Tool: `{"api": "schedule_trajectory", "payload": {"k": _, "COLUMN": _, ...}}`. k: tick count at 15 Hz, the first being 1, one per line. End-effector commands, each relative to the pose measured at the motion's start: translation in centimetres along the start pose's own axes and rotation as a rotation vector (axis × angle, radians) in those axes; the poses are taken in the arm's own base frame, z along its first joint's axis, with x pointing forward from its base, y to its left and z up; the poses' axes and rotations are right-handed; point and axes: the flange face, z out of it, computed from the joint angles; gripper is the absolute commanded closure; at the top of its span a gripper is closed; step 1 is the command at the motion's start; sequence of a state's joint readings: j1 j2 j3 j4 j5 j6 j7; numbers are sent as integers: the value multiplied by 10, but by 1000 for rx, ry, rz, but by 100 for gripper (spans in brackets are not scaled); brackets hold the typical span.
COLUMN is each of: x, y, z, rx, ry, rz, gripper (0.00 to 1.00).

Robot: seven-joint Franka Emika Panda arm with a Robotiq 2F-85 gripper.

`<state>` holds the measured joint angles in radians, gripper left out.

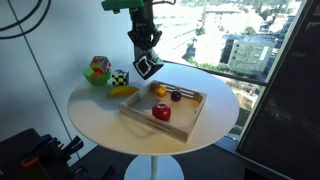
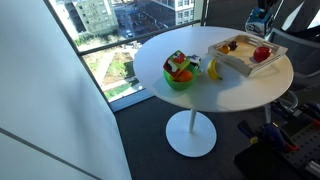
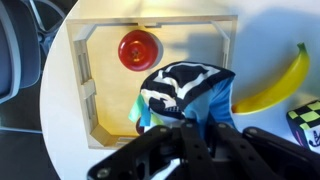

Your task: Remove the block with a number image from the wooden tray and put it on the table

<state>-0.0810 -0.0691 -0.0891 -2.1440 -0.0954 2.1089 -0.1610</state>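
Observation:
My gripper (image 1: pixel 145 54) is shut on the block with a number image (image 1: pixel 149 68) and holds it in the air above the far edge of the wooden tray (image 1: pixel 131 108). In the wrist view the block (image 3: pixel 186 88) shows a black-and-white face and blue sides between the dark fingers (image 3: pixel 186 128), over the tray (image 3: pixel 82 80). The tray lies on the round white table (image 1: pixel 95 120), which also shows in the other exterior view (image 2: pixel 195 95) with the tray (image 2: pixel 232 66) on it.
In the tray lie a red round object (image 1: pixel 161 113), a yellow piece (image 1: pixel 158 90) and a dark piece (image 1: pixel 176 96). Beside the tray are a banana (image 1: pixel 123 91), a chequered cube (image 1: pixel 120 76) and a green bowl (image 1: pixel 97 72). A window drop lies behind.

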Motion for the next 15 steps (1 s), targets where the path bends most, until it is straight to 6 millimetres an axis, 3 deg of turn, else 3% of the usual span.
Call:
{"api": "schedule_trajectory", "payload": {"k": 1, "x": -13, "y": -18, "z": -9, "rx": 8, "ry": -36, "rz": -21, "gripper": 95}}
{"api": "schedule_trajectory", "payload": {"k": 15, "x": -29, "y": -91, "z": 44, "rx": 16, "ry": -94, "rz": -162, "gripper": 95}}
